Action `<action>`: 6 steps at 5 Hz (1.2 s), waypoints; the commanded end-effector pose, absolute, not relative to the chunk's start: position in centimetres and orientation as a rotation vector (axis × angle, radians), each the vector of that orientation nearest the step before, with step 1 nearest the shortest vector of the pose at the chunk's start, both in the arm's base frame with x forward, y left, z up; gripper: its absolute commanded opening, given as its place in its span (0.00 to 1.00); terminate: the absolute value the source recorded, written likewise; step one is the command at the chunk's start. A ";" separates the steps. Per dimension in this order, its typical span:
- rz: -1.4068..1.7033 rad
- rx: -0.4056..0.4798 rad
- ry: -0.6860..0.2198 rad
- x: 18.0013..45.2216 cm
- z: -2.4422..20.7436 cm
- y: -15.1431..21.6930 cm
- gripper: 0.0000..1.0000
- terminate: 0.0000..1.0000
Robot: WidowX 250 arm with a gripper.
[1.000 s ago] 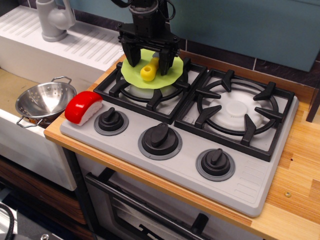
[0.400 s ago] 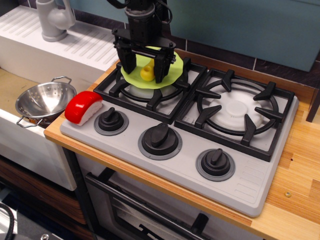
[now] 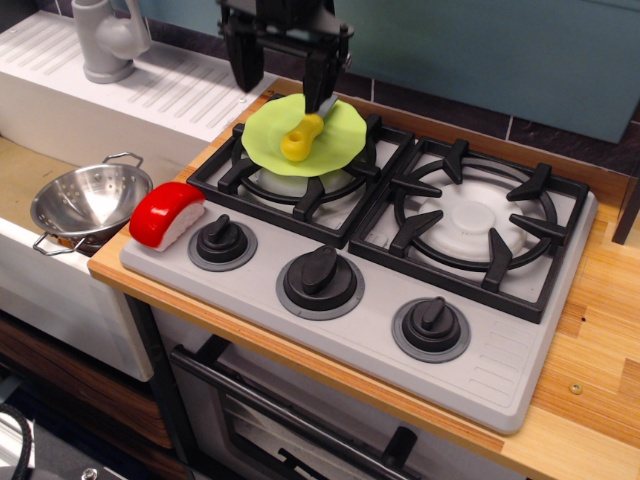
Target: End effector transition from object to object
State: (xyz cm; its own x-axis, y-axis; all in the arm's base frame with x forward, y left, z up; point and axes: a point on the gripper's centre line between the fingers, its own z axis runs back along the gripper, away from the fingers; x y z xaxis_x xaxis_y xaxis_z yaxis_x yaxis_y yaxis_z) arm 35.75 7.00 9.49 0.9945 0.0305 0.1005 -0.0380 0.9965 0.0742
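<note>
My black gripper (image 3: 281, 82) hangs above the back left burner, its two broad fingers (image 3: 240, 66) pointing down and spread apart with nothing between them. Below it a light green round plate (image 3: 345, 125) lies on the left burner grate (image 3: 300, 180). A yellow-handled tool (image 3: 300, 138) with a grey tip lies on the plate. The fingertips are raised clear of the plate and the tool.
A red and white object (image 3: 165, 214) sits at the stove's front left corner beside three black knobs (image 3: 320, 277). A steel colander (image 3: 88, 201) sits in the sink at left. A grey faucet (image 3: 110, 38) stands at the back left. The right burner (image 3: 470, 222) is bare.
The gripper has risen and shifted back-left from around the yellow-handled tool. The tool and green plate stay on the left burner.
</note>
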 end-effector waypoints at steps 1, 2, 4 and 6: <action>0.008 0.110 -0.176 34.0 12.4 9.0 1.00 0.00; 0.008 0.105 -0.178 32.4 11.5 10.5 1.00 0.00; -0.006 0.106 -0.205 29.2 10.3 12.5 1.00 0.00; 0.008 0.090 -0.230 27.4 8.2 13.3 1.00 0.00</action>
State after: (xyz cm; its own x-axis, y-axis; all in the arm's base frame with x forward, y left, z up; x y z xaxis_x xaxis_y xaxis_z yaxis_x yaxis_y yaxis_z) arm 26.85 12.92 6.20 0.9849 0.0057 0.1728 -0.0152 0.9985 0.0535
